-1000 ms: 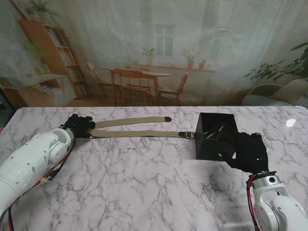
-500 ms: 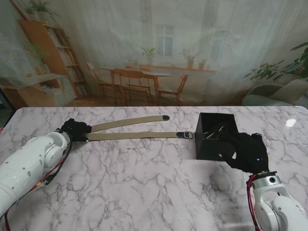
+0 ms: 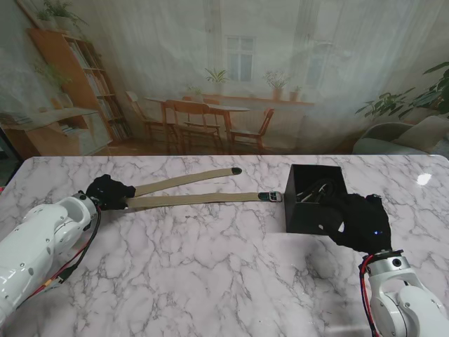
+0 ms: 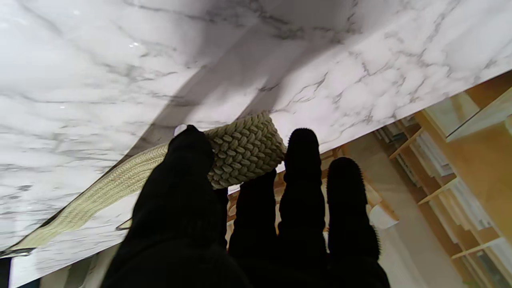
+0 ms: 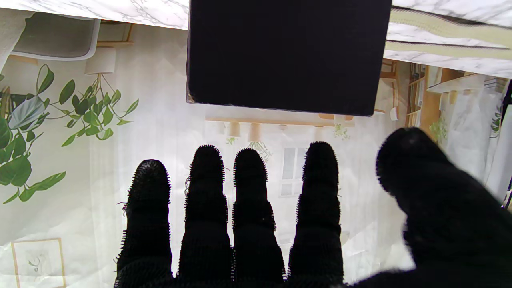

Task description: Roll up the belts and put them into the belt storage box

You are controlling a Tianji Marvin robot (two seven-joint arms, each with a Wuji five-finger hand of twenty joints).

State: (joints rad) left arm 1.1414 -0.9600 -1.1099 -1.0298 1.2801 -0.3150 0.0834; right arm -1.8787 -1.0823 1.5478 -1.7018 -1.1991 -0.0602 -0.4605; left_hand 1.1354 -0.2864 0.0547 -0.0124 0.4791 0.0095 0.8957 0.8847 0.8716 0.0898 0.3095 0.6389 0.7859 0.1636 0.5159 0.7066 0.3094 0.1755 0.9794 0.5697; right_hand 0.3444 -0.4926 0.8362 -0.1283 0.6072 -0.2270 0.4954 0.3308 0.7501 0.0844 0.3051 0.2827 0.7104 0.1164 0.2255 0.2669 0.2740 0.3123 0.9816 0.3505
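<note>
The left hand (image 3: pixel 110 191) pinches the woven belt's (image 3: pixel 200 199) folded end to start rolling; the right hand (image 3: pixel 354 219) (fingers spread, empty) hovers by the black storage box (image 3: pixel 306 210).

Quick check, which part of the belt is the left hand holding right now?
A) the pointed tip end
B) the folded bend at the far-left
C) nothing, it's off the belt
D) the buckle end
B: in the stand view the left hand sits on the fold of the belt, and the left wrist view shows the woven bend pinched between thumb and fingers.
</note>
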